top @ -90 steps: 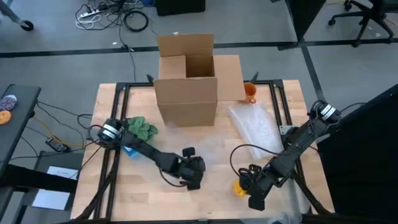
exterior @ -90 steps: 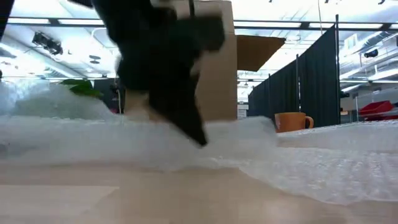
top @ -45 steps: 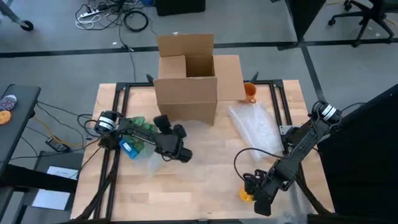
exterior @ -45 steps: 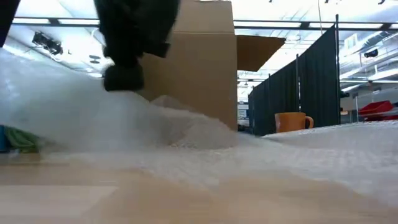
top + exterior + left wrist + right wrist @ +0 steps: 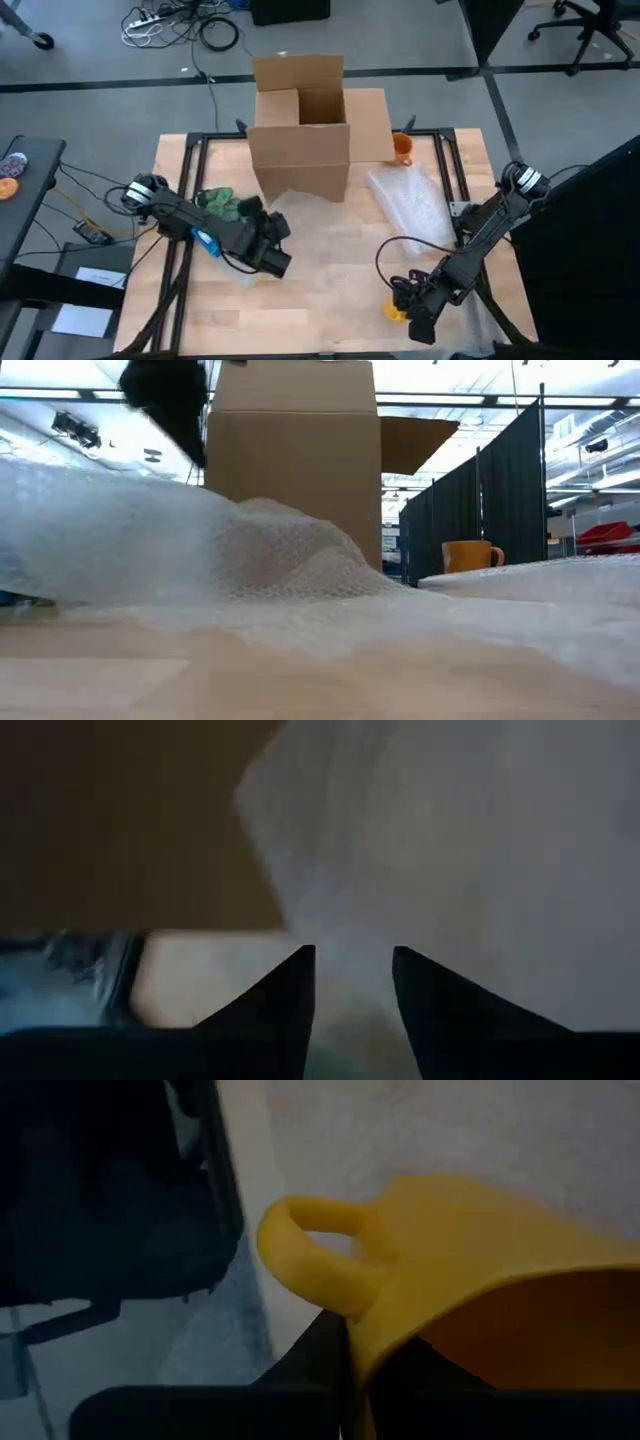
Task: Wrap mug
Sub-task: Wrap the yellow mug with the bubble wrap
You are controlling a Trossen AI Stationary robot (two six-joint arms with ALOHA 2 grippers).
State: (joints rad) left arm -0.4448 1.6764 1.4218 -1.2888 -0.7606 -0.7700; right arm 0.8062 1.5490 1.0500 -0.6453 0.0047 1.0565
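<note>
1. The left pincer [image 5: 278, 262], over the desk [image 5: 330, 300] left of centre, is open and empty near the bubble wrap [image 5: 330, 232]. The sheet looks light, limp and slippery, so take it by an edge.
2. The cardboard box [image 5: 300, 150] at the far side shows no readable print.
3. The right pincer [image 5: 410, 318], near right, grips the rim of the yellow mug [image 5: 480, 1280] beside its handle. It is probably stiff, smooth and breakable.
4. An orange mug [image 5: 402, 148] stands far right. No labels are legible.
</note>
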